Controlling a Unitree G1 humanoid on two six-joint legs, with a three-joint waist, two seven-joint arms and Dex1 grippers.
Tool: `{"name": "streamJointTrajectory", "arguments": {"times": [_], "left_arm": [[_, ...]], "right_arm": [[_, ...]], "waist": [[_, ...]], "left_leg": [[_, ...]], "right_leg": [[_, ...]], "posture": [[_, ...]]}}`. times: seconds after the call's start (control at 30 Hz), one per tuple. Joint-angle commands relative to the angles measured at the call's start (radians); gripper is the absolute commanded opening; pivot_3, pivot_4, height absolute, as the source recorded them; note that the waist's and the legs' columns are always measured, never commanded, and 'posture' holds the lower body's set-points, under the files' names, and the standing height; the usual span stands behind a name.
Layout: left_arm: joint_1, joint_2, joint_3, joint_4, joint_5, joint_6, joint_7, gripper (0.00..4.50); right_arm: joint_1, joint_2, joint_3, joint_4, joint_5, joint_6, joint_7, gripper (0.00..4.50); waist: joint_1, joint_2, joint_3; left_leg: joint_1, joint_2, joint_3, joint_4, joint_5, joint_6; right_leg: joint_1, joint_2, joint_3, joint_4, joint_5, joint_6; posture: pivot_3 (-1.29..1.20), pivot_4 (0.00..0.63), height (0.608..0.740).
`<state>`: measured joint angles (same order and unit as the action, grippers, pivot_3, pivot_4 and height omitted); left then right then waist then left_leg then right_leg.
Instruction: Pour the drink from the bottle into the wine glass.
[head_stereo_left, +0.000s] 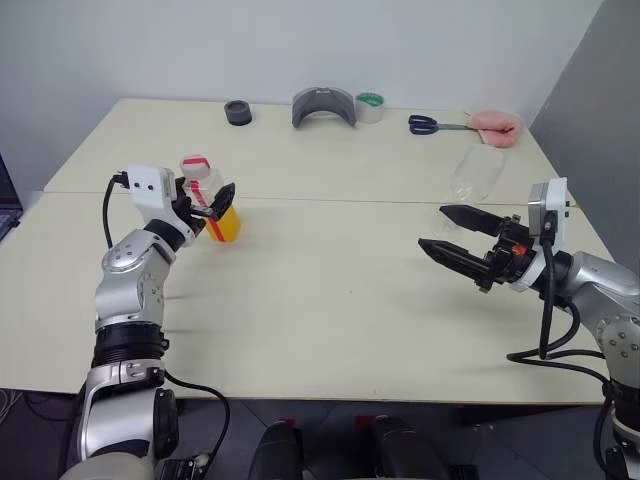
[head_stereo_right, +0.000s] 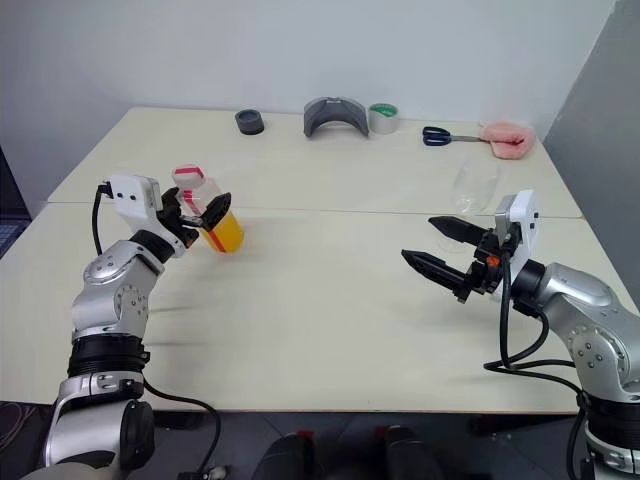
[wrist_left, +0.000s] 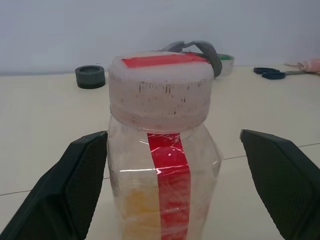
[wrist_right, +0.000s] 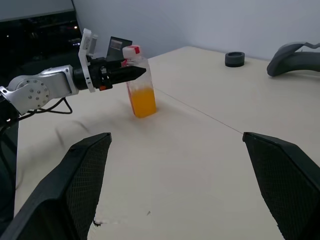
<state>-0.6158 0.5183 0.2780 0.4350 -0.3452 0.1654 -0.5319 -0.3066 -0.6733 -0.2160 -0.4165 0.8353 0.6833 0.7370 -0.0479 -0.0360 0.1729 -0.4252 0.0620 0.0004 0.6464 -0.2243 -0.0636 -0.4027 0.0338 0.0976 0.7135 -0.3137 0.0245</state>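
Cream tabletop (head_stereo_left: 330, 300) runs back to a pale wall, with a seam crossing it. On the left stands the bottle (head_stereo_left: 210, 205), upright, its long axis vertical and its pinkish-red and white cap (wrist_left: 160, 87) on top. It is clear plastic with a red stripe down the side, and the drink (head_stereo_left: 226, 224), orange-yellow, fills only its lower part. The left gripper (head_stereo_left: 205, 205) reaches level at the bottle with its jaws spread wide, one black finger on either side; whether they touch it is not clear. Far to the right, the wine glass (head_stereo_left: 472, 180) stands upright, clear and faint, just behind the right gripper (head_stereo_left: 445, 232), which hangs over the table wide open and holds nothing.
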Motion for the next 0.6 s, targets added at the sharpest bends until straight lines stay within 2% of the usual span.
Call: {"name": "streamJointTrajectory", "arguments": {"times": [0.03,0.6], "left_arm": [[-0.038,0.005,0.01,0.011,0.011,-0.052,0.001,4.49],[-0.111,0.004,-0.002,0.175,0.036,-0.166,-0.033,4.49]], "right_arm": [[-0.005,-0.011,-0.034,-0.037,0.003,-0.02,-0.007,4.5],[-0.009,-0.012,-0.04,-0.039,0.003,-0.027,-0.024,4.5]], "waist": [[0.0,0.0,0.0],[0.0,0.0,0.0]], "left_leg": [[0.0,0.0,0.0,0.0,0.0,0.0],[0.0,0.0,0.0,0.0,0.0,0.0]], "right_leg": [[0.0,0.0,0.0,0.0,0.0,0.0],[0.0,0.0,0.0,0.0,0.0,0.0]], "posture": [[0.0,0.15,0.74],[0.0,0.15,0.74]]}}
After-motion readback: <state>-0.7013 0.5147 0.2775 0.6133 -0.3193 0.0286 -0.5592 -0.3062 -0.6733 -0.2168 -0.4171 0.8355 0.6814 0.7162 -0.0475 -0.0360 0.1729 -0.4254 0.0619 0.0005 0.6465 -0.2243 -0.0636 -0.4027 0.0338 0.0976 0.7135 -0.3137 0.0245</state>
